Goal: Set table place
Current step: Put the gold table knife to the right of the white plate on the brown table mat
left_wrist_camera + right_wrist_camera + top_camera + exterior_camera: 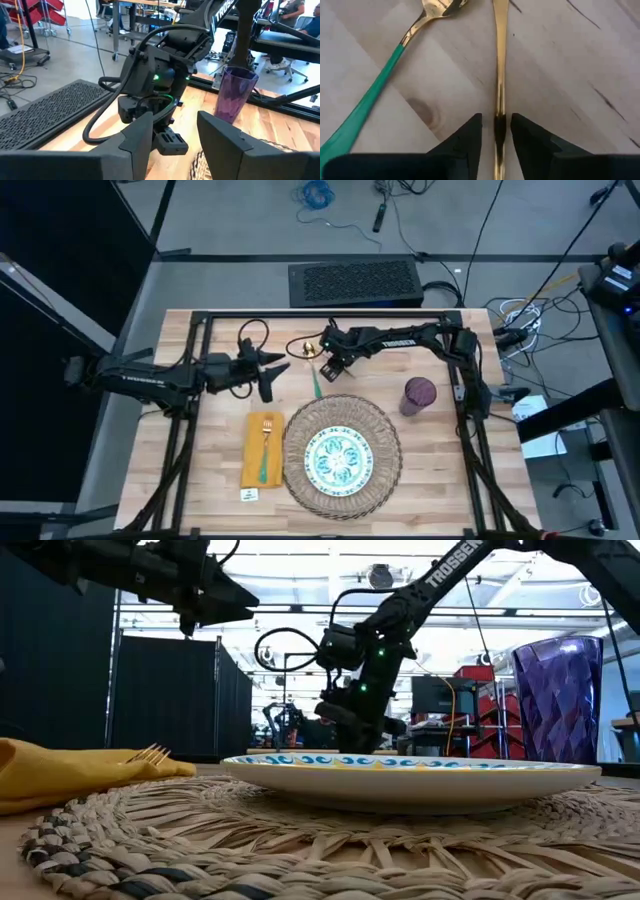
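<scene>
On the table [450, 480] lies a round woven mat [386, 430] with a blue-green patterned plate [340, 458] on it. Left of the mat, a yellow napkin [255, 465] carries a green-handled fork [266, 442]. A purple cup [418, 395] stands right of the mat. Beyond the mat, a green-handled gold spoon [370, 100] lies flat beside a slim gold cutlery piece [500, 60]. My right gripper [496, 119] is open around that piece. My left gripper [272, 375] hovers open above the table's left half, nothing between its fingers. My right gripper has the slim gold cutlery piece [499, 112] between its two open fingers, which reach down from above on either side of it. The piece runs on away from the fingers over the wood. It is not lifted clear.
A black grille-topped box [352, 280] sits behind the table's far edge, with cables on the floor around it. The black table frame [300, 317] runs along the far edge. Bare wood lies right of the mat, below the cup.
</scene>
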Available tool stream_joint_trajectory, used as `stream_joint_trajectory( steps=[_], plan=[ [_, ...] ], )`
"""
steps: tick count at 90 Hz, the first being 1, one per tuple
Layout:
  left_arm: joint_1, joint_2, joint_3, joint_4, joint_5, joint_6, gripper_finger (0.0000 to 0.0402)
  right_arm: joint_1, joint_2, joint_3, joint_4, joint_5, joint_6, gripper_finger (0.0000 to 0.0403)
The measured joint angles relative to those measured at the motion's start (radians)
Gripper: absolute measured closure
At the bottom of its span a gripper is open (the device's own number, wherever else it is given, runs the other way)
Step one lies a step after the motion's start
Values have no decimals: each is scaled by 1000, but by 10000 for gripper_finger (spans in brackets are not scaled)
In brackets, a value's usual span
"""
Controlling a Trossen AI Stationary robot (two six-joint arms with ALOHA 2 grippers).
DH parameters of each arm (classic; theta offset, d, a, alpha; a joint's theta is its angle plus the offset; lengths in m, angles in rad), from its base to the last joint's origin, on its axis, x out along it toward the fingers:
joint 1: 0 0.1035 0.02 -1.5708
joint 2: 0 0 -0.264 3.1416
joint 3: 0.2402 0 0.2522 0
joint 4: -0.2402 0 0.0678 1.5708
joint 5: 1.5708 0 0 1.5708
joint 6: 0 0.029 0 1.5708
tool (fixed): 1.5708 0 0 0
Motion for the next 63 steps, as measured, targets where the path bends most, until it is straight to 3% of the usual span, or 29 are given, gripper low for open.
stream_joint_trajectory(
  steps=[15, 32, 63],
  plan=[
    [0, 0, 0, 0, 0, 2, 261, 1, 1, 0, -1, 16, -18, 392],
    [0, 0, 0, 0, 0, 2, 261, 1, -1, 2, -7, 16, -23, 396],
    [0, 0, 0, 1, 1, 2, 261, -16, -94, 88, -210, 54, -48, 401]
  ],
)
